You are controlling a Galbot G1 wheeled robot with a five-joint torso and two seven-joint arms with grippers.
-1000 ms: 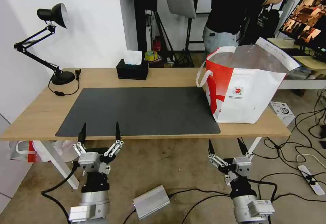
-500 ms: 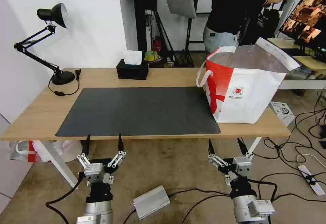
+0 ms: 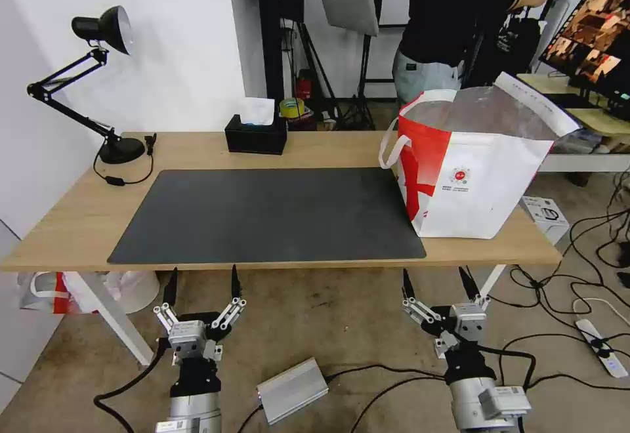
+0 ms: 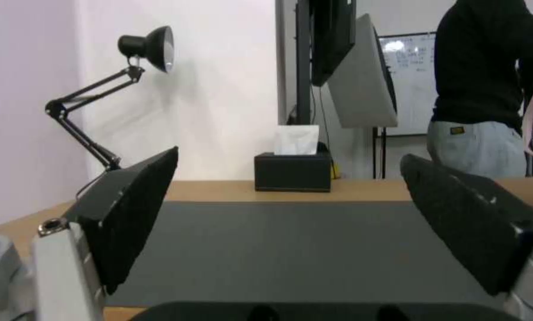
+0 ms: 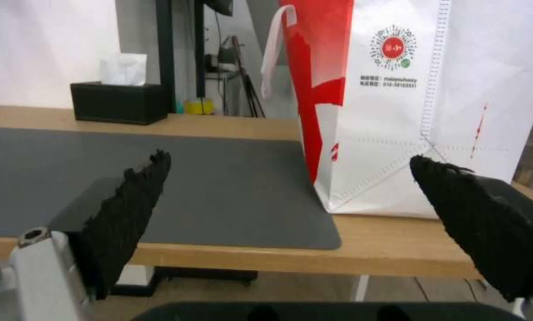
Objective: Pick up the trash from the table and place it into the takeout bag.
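No trash shows on the table; its dark grey mat lies bare. The takeout bag stands upright at the table's right end, mouth open and foil lining showing; in the right wrist view the takeout bag rises just past the mat's corner. My left gripper hangs open in front of the table's front edge, left of centre, holding nothing. My right gripper is open too, short of the front edge and in front of the bag, also holding nothing.
A black desk lamp stands at the back left and a black tissue box at the back middle. On the floor lie cables, a grey power brick and a white box. A person stands behind the bag.
My left gripper has dropped lower, staying open. The right gripper has not moved.
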